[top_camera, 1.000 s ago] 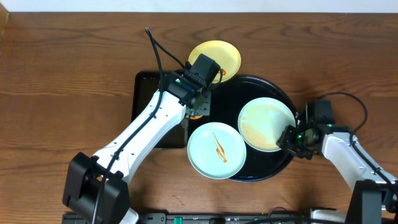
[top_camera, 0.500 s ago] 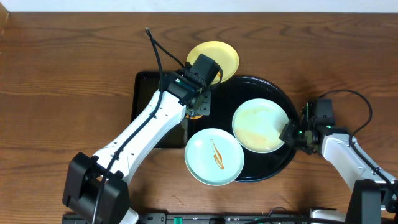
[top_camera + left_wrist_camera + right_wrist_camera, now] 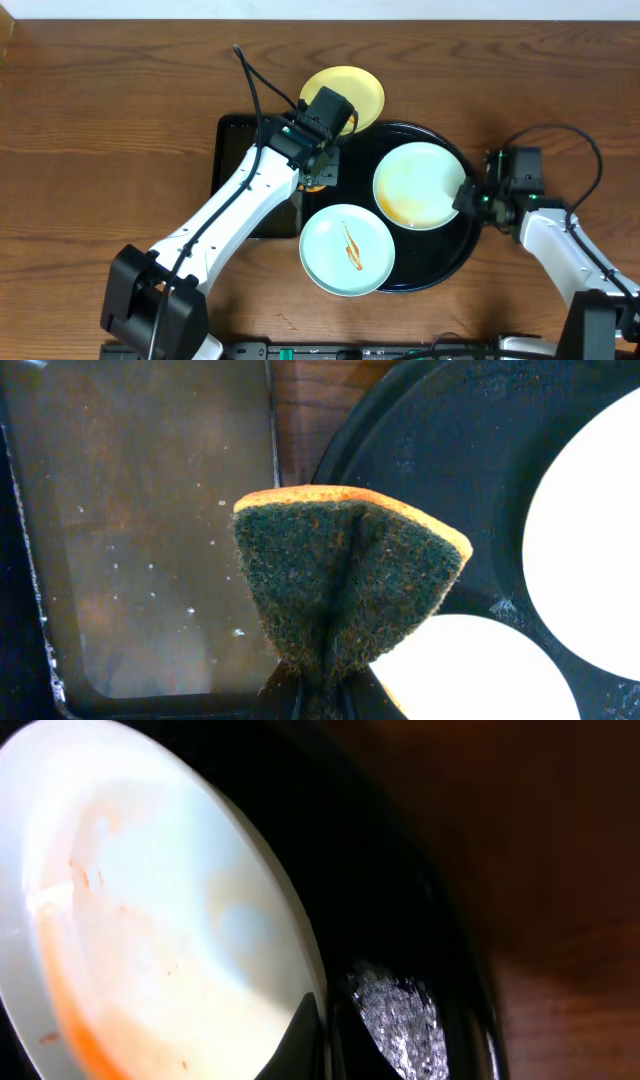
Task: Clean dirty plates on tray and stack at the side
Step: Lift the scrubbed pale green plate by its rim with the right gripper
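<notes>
Since half a second ago the right gripper [image 3: 468, 197] has drawn the smeared mint-green plate [image 3: 418, 185] farther back across the tray [image 3: 430, 255], while the left arm has stayed put. Nearest, the streaked mint-green plate [image 3: 347, 250] lies flat with its near-left part overhanging the tray's rim, well apart from both grippers. Beyond it, the smeared mint-green plate rests on the tray, its right edge clamped between the right gripper's fingers. To the left, the left gripper [image 3: 318, 170] pinches a folded sponge [image 3: 345, 590] above the gap between the tray and the rectangular tray [image 3: 232, 150]. Farthest back, the yellow plate [image 3: 362, 88] sits on the table [image 3: 120, 120] against the tray's far-left rim, just behind the left gripper.
</notes>
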`<state>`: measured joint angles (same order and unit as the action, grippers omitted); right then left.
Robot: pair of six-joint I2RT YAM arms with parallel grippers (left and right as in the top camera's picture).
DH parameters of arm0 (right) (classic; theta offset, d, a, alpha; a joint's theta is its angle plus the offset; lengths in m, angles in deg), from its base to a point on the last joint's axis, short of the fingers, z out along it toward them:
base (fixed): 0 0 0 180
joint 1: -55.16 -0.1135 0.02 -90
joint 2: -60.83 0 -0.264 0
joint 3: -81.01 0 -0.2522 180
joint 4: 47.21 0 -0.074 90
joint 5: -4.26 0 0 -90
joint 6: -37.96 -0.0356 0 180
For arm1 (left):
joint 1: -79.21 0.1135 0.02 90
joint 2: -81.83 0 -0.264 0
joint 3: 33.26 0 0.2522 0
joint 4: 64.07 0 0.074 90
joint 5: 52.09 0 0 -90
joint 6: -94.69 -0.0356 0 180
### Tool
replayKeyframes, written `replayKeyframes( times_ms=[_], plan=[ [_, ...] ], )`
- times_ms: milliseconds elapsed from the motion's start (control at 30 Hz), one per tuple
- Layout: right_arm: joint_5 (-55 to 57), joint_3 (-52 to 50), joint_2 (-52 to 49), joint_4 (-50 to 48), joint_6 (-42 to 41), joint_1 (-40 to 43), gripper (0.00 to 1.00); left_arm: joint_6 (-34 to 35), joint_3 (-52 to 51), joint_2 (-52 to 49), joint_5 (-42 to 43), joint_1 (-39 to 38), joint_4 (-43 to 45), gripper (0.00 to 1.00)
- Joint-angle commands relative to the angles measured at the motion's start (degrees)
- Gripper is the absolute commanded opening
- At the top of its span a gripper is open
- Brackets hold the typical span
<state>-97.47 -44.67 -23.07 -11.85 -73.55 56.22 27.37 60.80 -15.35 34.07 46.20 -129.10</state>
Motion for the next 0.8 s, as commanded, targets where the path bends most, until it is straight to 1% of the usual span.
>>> replayKeyframes(
  times_ms=[0, 167, 200, 333, 400, 533, 567, 633, 767],
  plan=[
    [1.5, 5.8, 2.6, 3.0, 8.0, 0.1, 0.01, 0.3, -0.3, 1.1, -1.2, 0.2, -0.5, 0.13],
    [5.9, 9.2, 3.7, 7.8, 11.4, 0.0, 0.01, 0.3, -0.3, 1.1, -1.2, 0.2, -0.6, 0.13],
    [8.2, 9.6, 3.8, 8.6, 11.4, 0.0, 0.01, 0.3, -0.3, 1.1, -1.2, 0.2, -0.6, 0.13],
    [12.7, 11.1, 3.9, 9.0, 14.6, -0.3, 0.01, 0.3, -0.3, 1.1, -1.2, 0.2, -0.6, 0.13],
    [19.5, 13.2, 3.9, 10.7, 15.6, -1.7, 0.01, 0.3, -0.3, 1.1, -1.2, 0.2, -0.6, 0.13],
    [31.4, 16.3, 3.9, 12.5, 19.1, -5.9, 0.01, 0.3, -0.3, 1.1, -1.2, 0.2, -0.6, 0.09],
    [35.3, 17.3, 3.9, 12.5, 20.8, -8.7, 0.01, 0.3, -0.3, 1.1, -1.2, 0.2, -0.6, 0.08],
    [39.0, 18.6, 3.9, 12.3, 23.0, -13.0, 0.01, 0.3, -0.3, 1.1, -1.2, 0.2, -0.6, 0.08],
    [47.0, 19.9, 3.9, 12.2, 24.0, -20.7, 0.01, 0.3, -0.3, 1.1, -1.2, 0.2, -0.6, 0.08]
  ],
)
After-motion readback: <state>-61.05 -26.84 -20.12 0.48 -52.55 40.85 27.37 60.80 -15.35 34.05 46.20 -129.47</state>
